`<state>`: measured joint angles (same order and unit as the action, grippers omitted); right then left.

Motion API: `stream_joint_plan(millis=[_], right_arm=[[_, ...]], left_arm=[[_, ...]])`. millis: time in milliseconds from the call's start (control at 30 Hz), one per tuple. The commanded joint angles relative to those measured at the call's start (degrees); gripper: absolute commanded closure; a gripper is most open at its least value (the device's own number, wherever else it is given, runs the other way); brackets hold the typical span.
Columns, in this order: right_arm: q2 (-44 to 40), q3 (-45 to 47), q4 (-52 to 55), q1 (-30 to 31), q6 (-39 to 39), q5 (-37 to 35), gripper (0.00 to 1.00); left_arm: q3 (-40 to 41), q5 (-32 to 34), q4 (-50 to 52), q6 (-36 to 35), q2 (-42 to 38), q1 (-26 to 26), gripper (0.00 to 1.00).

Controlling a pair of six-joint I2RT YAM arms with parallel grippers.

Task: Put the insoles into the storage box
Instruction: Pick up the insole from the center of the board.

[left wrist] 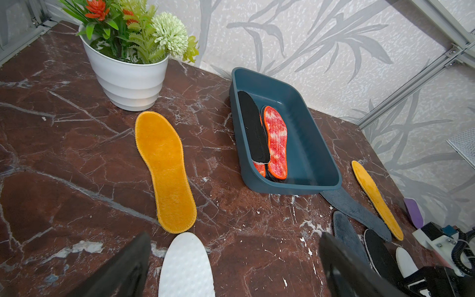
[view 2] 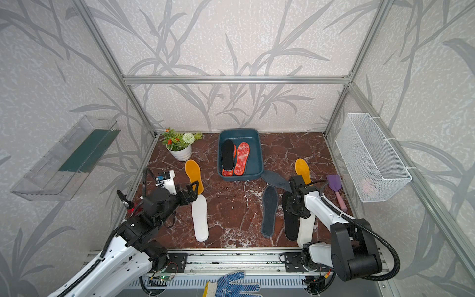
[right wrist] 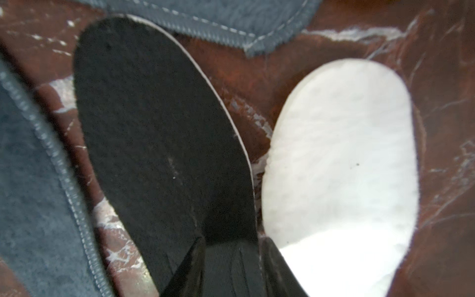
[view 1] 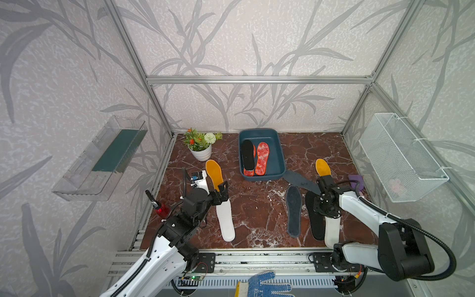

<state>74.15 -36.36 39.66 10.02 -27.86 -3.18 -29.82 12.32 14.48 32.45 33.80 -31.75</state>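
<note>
Caught between the narrowed jaws of the right gripper (right wrist: pixel 232 246): the black insole (right wrist: pixel 154 115), flat on the marble table (view 1: pixel 257 205), one finger on top of it and the other at its long edge, presumably to pinch up a strip for want of any side to grab on so thin a pad. Firmness of the hold: not to be told. Just outside those jaws, a white insole (right wrist: pixel 341 167) on one flank and a grey felt insole (right wrist: pixel 33 180) on the other, near enough to snag on a lift. Well ahead of the jaws, the storage box (view 1: pixel 277 151), already holding a red-orange insole (view 1: pixel 262 158) and a boxed black insole (view 1: pixel 248 154). Spread wide and empty, the left gripper (left wrist: pixel 235 236), with the tip of a second white insole (left wrist: pixel 186 264) between its jaws and a mustard insole (left wrist: pixel 164 164) just ahead, probably lined up for a later pick. Farther ahead, a flower pot (left wrist: pixel 128 82).
</note>
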Motion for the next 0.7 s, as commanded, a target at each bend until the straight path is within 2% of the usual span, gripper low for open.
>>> stream_joint_plan(millis=[0, 167, 367, 567, 667], right_arm=[[0.9, 1.0, -1.0, -0.4, -1.1, 0.7, 0.62], [0.8, 1.3, -1.9, -0.4, -0.4, 2.5, 0.62], [0.3, 1.2, -2.8, -0.4, -0.4, 5.7, 0.74], [0.6, 0.9, -3.0, -0.4, 0.1, 7.4, 0.79], [1.2, 0.7, -2.8, -0.4, 0.0, 6.9, 0.74]], left_arm=[[0.5, 0.0, -0.7, -1.2, -0.6, 0.2, 0.01], [0.6, 0.0, -0.4, -1.4, -1.0, 0.2, 0.01], [0.6, 0.2, -0.5, -1.4, -1.1, 0.3, 0.01], [0.3, 0.5, -0.9, -1.6, -0.5, 0.2, 0.01], [0.2, 0.3, -1.0, -1.6, -0.1, 0.3, 0.01]])
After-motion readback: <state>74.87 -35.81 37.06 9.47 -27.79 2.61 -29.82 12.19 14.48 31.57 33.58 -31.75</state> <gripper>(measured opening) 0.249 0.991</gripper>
